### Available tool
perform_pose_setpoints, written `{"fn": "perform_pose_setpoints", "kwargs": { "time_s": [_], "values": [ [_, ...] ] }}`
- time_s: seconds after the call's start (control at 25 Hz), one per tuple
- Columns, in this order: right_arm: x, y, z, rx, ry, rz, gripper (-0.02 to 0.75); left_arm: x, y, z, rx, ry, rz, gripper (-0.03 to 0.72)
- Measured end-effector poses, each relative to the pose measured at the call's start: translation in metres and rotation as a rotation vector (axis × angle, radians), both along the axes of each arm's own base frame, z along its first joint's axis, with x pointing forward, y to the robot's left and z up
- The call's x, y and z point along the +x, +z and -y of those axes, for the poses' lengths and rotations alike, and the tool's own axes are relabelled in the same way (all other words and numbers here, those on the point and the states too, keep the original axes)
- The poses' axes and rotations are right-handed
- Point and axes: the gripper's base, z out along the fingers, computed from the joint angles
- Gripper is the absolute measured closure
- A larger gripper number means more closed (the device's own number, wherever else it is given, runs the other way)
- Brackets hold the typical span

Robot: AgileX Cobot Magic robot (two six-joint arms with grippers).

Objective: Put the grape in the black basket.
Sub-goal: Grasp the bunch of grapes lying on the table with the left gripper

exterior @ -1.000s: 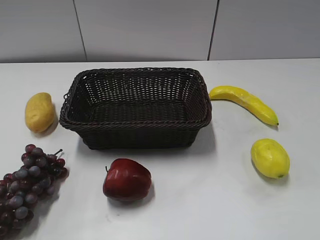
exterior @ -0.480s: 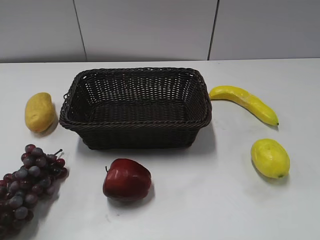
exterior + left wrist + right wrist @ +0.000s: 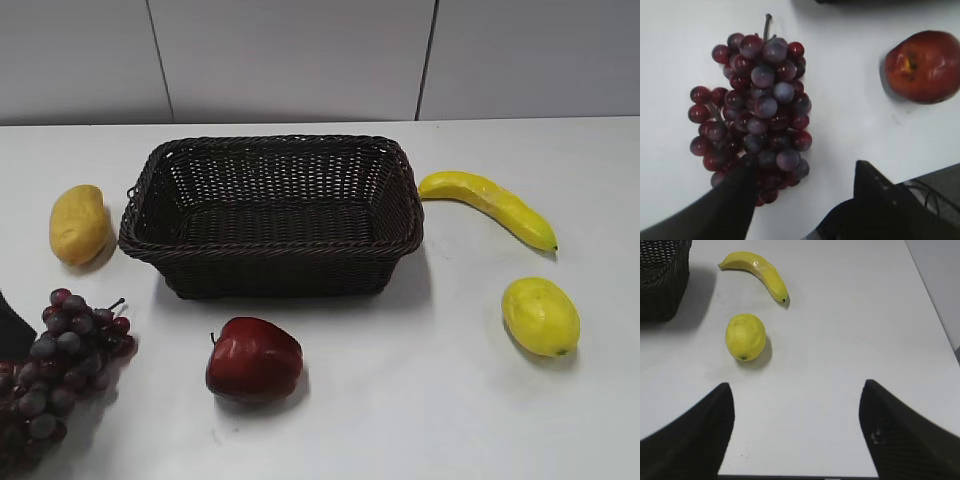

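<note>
The grape (image 3: pixel 60 375) is a dark purple-red bunch lying on the white table at the front left, also in the left wrist view (image 3: pixel 757 105). The black basket (image 3: pixel 272 215) is a woven rectangular basket at the table's middle, empty. My left gripper (image 3: pixel 802 172) is open above the near end of the bunch; its left finger (image 3: pixel 737 192) overlaps the bunch's lower grapes, its right finger stands over bare table. A dark tip of it (image 3: pixel 12 325) shows at the left edge of the exterior view. My right gripper (image 3: pixel 796 400) is open and empty over bare table.
A red apple (image 3: pixel 253 358) lies in front of the basket, also in the left wrist view (image 3: pixel 923 65). A yellow mango (image 3: pixel 79 223) lies left of the basket. A banana (image 3: pixel 488 206) and a lemon (image 3: pixel 540 315) lie to the right, also in the right wrist view.
A dark part of my left gripper has come into the exterior view at the left edge, beside the grape bunch. The fruits and basket have not moved.
</note>
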Motion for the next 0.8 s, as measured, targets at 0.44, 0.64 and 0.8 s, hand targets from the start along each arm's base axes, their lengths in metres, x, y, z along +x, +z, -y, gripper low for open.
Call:
{"fn": "perform_pose_setpoints", "kwargs": {
  "time_s": [0.44, 0.64, 0.8],
  "values": [
    [0.0, 0.0, 0.0, 0.0, 0.0, 0.0, 0.148, 0.032, -0.054, 0.013, 0.105, -0.03, -0.15, 0.101],
    [0.0, 0.0, 0.0, 0.0, 0.0, 0.0, 0.148, 0.047, -0.074, 0.016, 0.119, -0.012, -0.135, 0.039],
    [0.0, 0.0, 0.0, 0.0, 0.0, 0.0, 0.148, 0.057, -0.086, 0.018, 0.123, 0.003, -0.104, 0.029]
  ]
}}
